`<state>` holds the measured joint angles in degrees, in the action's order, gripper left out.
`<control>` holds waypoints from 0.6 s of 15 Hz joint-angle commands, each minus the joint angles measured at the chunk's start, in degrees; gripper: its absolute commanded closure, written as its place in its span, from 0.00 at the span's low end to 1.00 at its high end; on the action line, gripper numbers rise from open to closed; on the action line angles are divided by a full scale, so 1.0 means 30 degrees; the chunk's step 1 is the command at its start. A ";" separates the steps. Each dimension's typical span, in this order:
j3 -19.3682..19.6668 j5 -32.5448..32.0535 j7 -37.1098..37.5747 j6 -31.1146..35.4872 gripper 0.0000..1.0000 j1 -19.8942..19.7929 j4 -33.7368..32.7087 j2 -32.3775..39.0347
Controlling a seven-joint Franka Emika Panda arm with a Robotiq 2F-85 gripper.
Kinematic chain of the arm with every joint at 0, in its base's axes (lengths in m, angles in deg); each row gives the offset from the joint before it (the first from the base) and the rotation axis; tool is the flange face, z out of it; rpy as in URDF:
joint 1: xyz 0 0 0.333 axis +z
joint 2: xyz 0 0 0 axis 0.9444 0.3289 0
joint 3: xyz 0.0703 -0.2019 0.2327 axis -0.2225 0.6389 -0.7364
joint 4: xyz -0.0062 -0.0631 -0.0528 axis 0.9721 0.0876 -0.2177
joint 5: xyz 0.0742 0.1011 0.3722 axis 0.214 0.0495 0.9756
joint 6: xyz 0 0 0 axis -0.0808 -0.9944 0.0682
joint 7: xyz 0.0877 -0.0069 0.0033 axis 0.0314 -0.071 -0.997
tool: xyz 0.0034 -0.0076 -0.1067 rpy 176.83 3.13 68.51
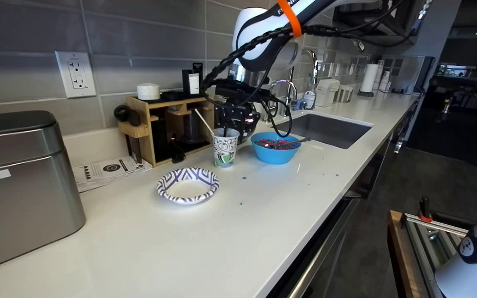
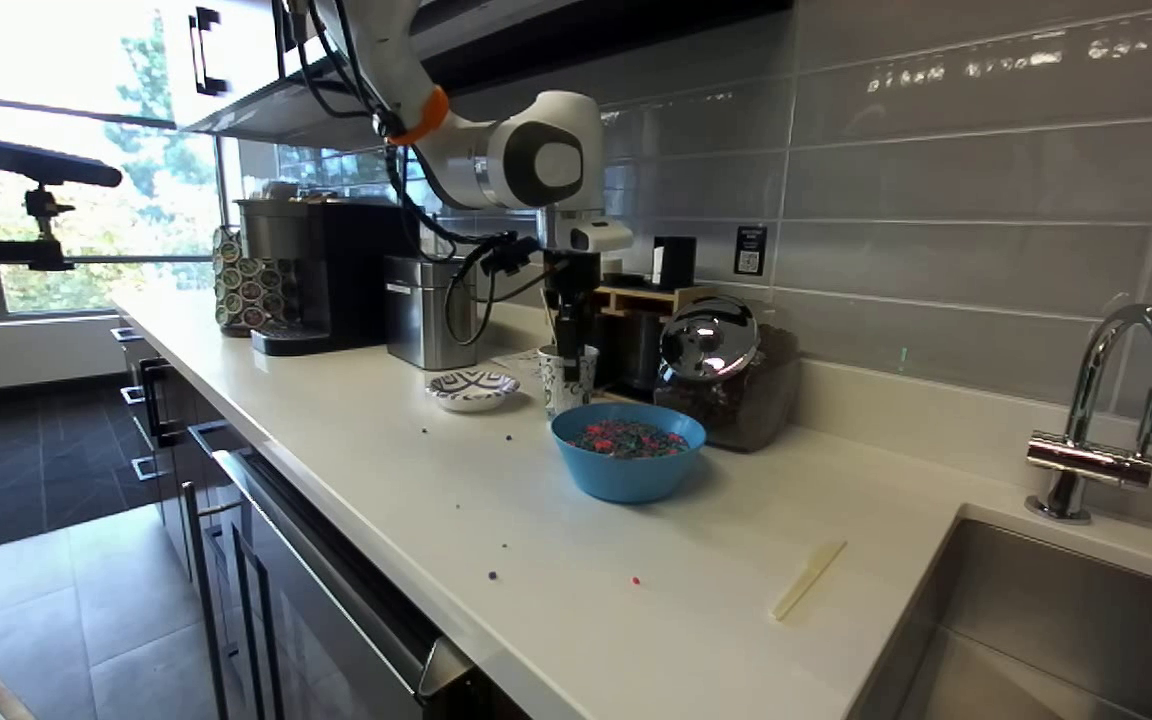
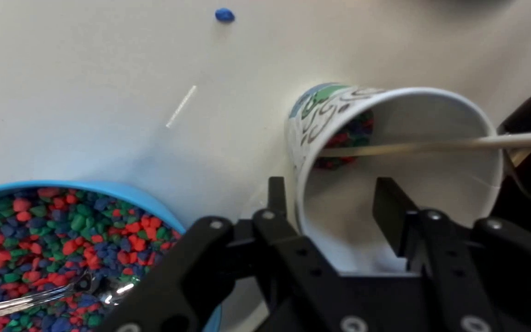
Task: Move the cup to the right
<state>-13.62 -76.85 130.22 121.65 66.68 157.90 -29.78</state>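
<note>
The small white cup with a green-blue swirl pattern stands upright on the counter in both exterior views point(image 1: 224, 153) point(image 2: 553, 385). It also shows in the wrist view point(image 3: 323, 108), with coloured pebbles at its bottom and a thin pale stick point(image 3: 431, 145) leaning out of it. My gripper point(image 3: 330, 184) is open and points down at the cup. One finger is inside the cup's mouth and the other is outside, beside the wall nearer the blue bowl. A gap shows between the fingers and the wall. The gripper is also above the cup in an exterior view point(image 2: 573, 350).
The blue bowl point(image 1: 275, 156) of coloured pebbles, with a metal spoon point(image 3: 21, 302), stands close beside the cup. The patterned dish point(image 1: 188, 200) lies nearby. A wooden organizer point(image 1: 143, 132), a jar point(image 2: 736, 385), a steel bin point(image 1: 27, 190), a pale knife point(image 2: 809, 580) and a sink point(image 1: 325, 128) surround.
</note>
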 commanded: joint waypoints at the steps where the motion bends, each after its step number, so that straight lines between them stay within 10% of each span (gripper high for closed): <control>1: 0.0471 -0.0426 0.0710 -0.0259 0.80 0.0473 -0.0568 0.0501; 4: 0.0585 -0.0309 0.0602 -0.0345 1.00 0.0470 -0.0533 0.0454; 9: 0.0671 0.0050 0.0219 -0.0326 1.00 0.0317 -0.0183 0.0116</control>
<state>-12.32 -76.88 130.49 121.60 67.17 157.24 -29.04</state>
